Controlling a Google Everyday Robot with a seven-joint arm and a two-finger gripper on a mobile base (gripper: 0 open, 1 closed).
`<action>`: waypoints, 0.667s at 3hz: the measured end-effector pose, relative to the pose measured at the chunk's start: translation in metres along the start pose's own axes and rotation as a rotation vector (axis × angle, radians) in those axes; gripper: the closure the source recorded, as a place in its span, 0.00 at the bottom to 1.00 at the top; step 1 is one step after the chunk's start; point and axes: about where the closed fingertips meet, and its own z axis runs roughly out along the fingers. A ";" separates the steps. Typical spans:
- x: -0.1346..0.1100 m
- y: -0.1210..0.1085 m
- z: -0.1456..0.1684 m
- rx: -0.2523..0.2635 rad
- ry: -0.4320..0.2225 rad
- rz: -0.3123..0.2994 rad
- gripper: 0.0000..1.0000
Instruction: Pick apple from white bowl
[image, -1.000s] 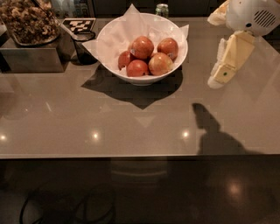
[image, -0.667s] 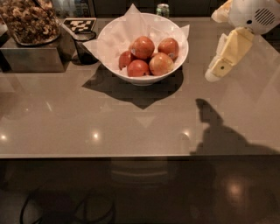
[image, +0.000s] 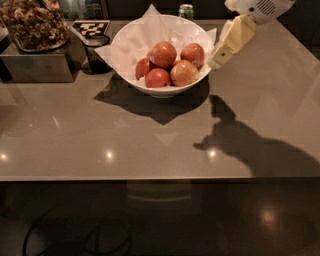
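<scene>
A large glossy white bowl (image: 165, 90) lined with white paper stands at the back middle of the grey table (image: 125, 145). It holds several red apples (image: 165, 54). My gripper (image: 220, 59) hangs from the upper right, its cream fingers pointing down-left, right beside the bowl's right rim and well above the table. It holds nothing that I can see.
A small dark cup (image: 96, 52) stands left of the bowl. A metal box with a bowl of brown snacks (image: 34, 24) on top sits at the back left. A checkered tag (image: 91, 27) and a green can (image: 186, 11) are behind.
My gripper has moved left toward the bowl, from well to its right to beside its right rim. Its shadow on the table moved left too.
</scene>
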 end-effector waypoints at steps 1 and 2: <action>-0.001 -0.001 0.001 0.000 -0.003 0.001 0.00; -0.003 0.000 0.015 -0.021 -0.026 0.018 0.00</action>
